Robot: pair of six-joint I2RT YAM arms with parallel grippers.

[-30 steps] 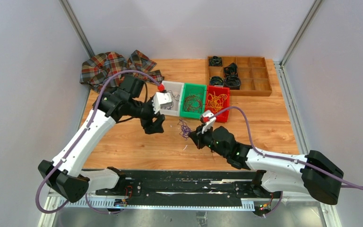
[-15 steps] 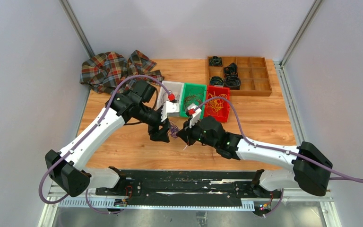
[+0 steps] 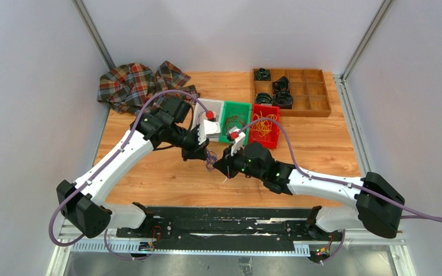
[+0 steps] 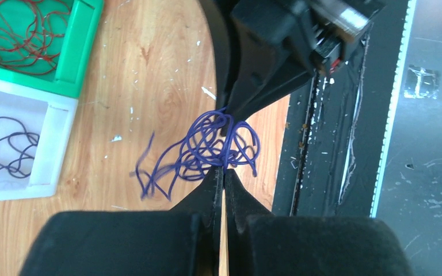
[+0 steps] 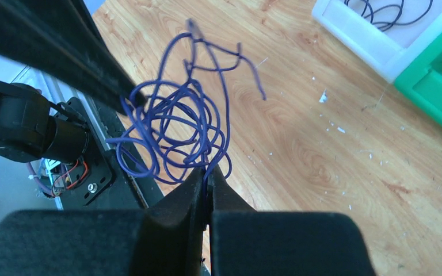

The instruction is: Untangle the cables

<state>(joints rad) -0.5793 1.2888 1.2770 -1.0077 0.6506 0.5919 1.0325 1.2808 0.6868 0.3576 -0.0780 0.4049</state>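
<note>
A small tangle of purple cables [image 3: 210,160] hangs between my two grippers well above the wooden table. My left gripper [image 3: 203,156] is shut on a strand at one side of the tangle [image 4: 207,146], its tips [image 4: 224,171] pinched together. My right gripper [image 3: 220,167] is shut on a strand at the opposite side [image 5: 172,126], which runs down between its tips [image 5: 209,175]. Loose ends stick out to the side. More cables lie sorted in bins: dark purple in the white one [image 3: 210,109], red ones in the green one [image 3: 236,122], yellow-orange in the red one [image 3: 263,125].
A wooden compartment tray [image 3: 316,92] with black coiled cords stands at the back right. A plaid cloth [image 3: 132,83] lies at the back left. The black base rail [image 3: 224,221] runs along the near edge.
My right gripper carried the purple tangle to the left. The left arm swung in to meet it and its jaws, open before, have shut on a strand.
</note>
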